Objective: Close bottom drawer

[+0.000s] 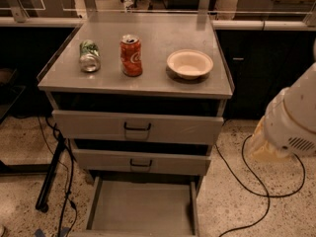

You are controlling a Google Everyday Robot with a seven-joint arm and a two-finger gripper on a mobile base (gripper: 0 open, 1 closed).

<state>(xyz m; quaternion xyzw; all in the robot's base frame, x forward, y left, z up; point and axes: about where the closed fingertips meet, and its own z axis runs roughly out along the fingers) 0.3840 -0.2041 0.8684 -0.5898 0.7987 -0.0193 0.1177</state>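
Note:
The bottom drawer is pulled far out at the foot of the grey cabinet. It is a shallow, flat-floored tray with nothing in it. Its front panel and handle are cut off by the lower edge of the view. Above it, the middle drawer and top drawer, both with black handles, stand slightly out. My white and tan gripper shows at the right edge, beside the cabinet.
On the cabinet top are a green can lying on its side, an upright red can and a white bowl. Black cables lie on the floor to the right, and a black stand leg is on the left.

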